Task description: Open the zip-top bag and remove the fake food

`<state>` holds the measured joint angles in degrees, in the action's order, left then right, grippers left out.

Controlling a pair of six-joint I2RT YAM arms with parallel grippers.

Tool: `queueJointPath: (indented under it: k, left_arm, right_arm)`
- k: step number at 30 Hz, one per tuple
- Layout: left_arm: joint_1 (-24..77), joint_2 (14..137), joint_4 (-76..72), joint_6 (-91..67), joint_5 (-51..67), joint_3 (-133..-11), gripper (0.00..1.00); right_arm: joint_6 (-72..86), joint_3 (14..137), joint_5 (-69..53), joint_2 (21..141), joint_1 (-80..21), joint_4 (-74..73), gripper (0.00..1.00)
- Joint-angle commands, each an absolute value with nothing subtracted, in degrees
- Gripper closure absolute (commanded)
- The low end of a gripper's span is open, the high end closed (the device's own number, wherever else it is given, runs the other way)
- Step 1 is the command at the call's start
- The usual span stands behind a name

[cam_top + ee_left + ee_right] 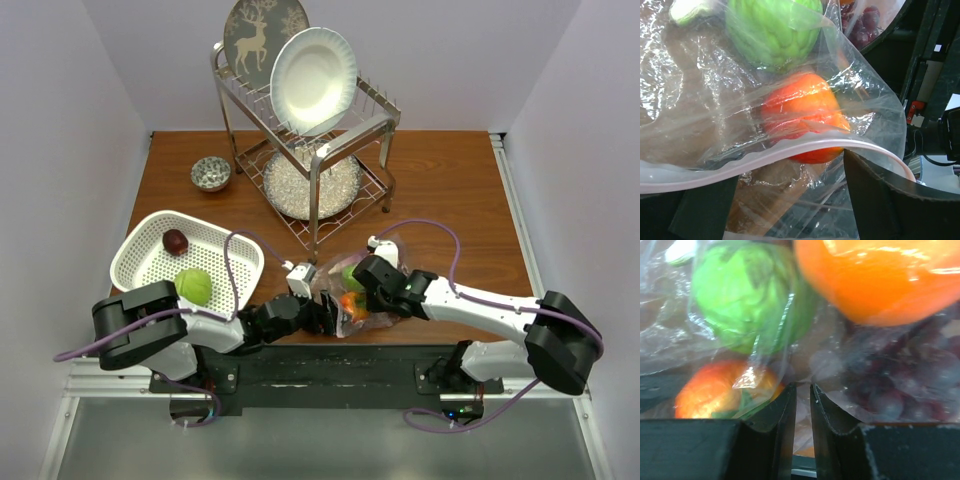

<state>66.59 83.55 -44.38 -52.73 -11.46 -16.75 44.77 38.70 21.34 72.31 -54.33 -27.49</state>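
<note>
The left pincer (325, 315) and right pincer (368, 278) flank the zip-top bag (345, 300) closely at the near edge. Behind, the dish rack (310, 170) blocks the centre; the white basket (135, 262) (fake food (193, 285) inside) fills the left. Far-right surface (460, 190) lies open.

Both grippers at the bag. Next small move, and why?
Probably move the left gripper into the open bag mouth and close it on the orange-red pepper: it lies ahead of the gap between its spread fingers, ungripped. The right gripper looks shut on the bag film, so its hold should let the left one take the food out.
</note>
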Motion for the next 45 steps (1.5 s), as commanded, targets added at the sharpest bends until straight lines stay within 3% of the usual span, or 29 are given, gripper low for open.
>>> queueJointPath:
  k: [1,7,17,20,26,36,45]
  left_arm:
    - [67.06,82.00,-45.98,-50.80,-12.83,-16.96,0.11]
    - [67.15,82.44,-42.03,-50.45,-14.32,-19.59,0.09]
    - [67.59,81.91,-27.87,-49.92,-20.21,-25.48,0.12]
    - [67.85,81.65,-25.67,-50.10,-21.71,-26.02,0.19]
    - [67.94,77.71,-23.03,-50.10,-22.15,-25.49,0.43]
    - [67.94,68.56,-14.95,-52.29,-22.49,-22.77,0.50]
    - [67.94,58.63,6.73,-57.12,-27.51,-25.04,0.56]
  right_arm:
    - [43.16,39.64,16.27,71.72,-54.84,-23.38,0.77]
    - [41.84,39.99,14.86,72.07,-55.63,-22.68,0.76]
    - [39.46,38.50,9.93,73.04,-56.34,-17.22,0.63]
    - [40.16,38.50,11.42,73.39,-56.25,-18.89,0.62]
    - [42.62,38.15,17.40,72.95,-55.11,-22.93,0.61]
    - [44.21,34.98,17.75,72.25,-51.51,-21.62,0.58]
    - [43.33,35.25,18.11,70.58,-51.42,-22.24,0.58]
